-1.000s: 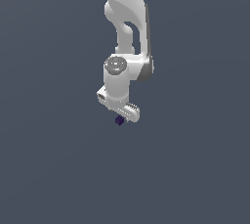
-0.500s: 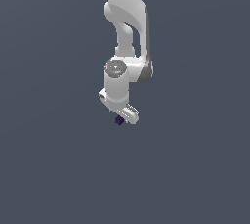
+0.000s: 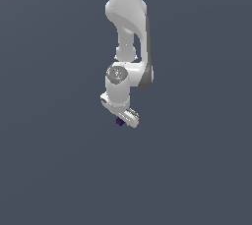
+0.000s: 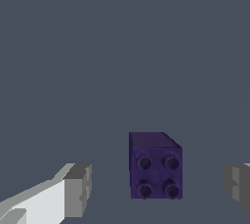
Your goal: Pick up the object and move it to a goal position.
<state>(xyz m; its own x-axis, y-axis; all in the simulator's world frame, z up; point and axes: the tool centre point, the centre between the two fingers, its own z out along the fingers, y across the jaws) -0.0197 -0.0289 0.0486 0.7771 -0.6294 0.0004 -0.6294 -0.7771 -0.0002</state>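
Observation:
The object, a tiny dark purple-navy cube with four round studs on its near face, lies between my two fingers in the wrist view. There is a clear gap on each side of it, to the white finger and to the grey one. My gripper is open and straddles the cube without touching it. In the exterior view the cube peeks out just under the white hand, and the gripper points down at it from the upright arm.
A plain dark grey-blue surface fills both views. Only the white arm, which comes down from the top of the exterior view, stands on it.
The hand has sunk a little lower around the cube. The cube itself has stayed in place.

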